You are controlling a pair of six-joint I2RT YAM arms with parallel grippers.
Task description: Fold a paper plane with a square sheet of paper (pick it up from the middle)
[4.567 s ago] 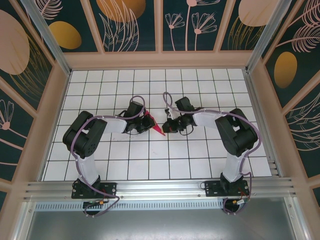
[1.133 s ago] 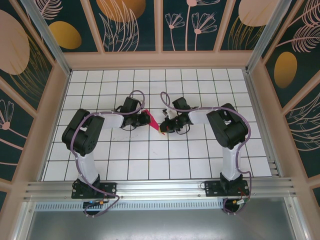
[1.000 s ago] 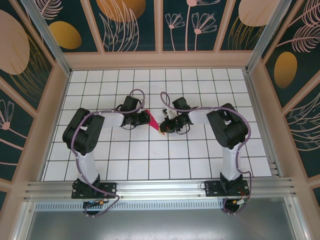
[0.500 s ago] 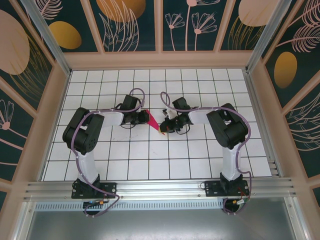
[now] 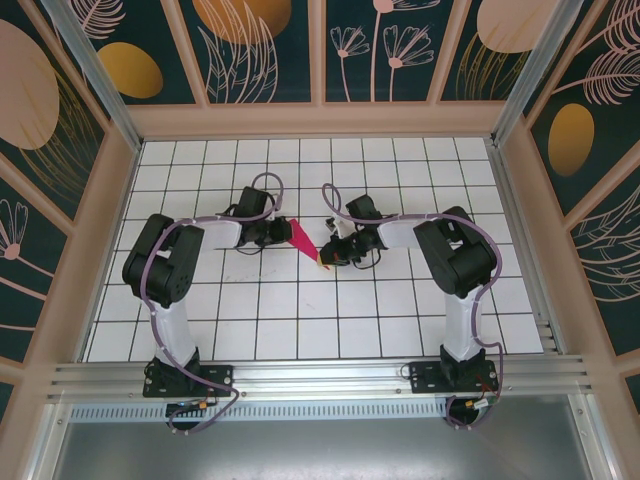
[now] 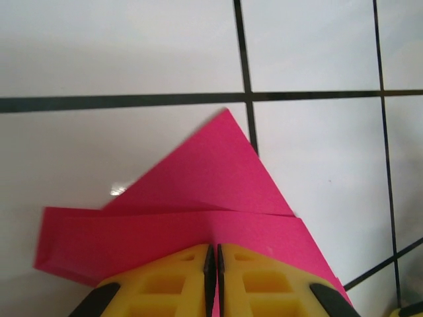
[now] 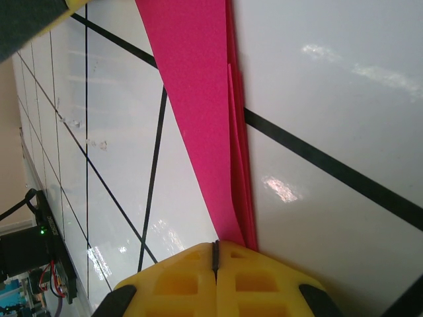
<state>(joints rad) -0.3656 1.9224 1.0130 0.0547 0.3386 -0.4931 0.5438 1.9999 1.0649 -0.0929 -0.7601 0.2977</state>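
The magenta-pink paper (image 5: 303, 240) lies mid-table as a slim pointed dart with creased flaps. Its wide end points up-left and its tip down-right. My left gripper (image 5: 283, 232) sits at the wide end. In the left wrist view its yellow fingers (image 6: 165, 277) are nearly shut, tips (image 6: 213, 249) resting on the folded paper (image 6: 211, 185), whose triangular flap overlaps a long band. My right gripper (image 5: 328, 255) is at the tip. Its jaws (image 7: 214, 246) are shut, and the paper's narrow layered end (image 7: 198, 99) runs under its right finger.
The white gridded table (image 5: 400, 300) spreads out on all sides of the paper. Wooden walls and aluminium rails (image 5: 300, 375) frame it. Both arms reach inward, elbows bent outward. The left gripper's finger (image 7: 33, 16) shows at the top left of the right wrist view.
The left gripper has drawn back a little up and to the left, uncovering more of the paper's wide end. The right gripper and the tip have stayed nearly still over the last second.
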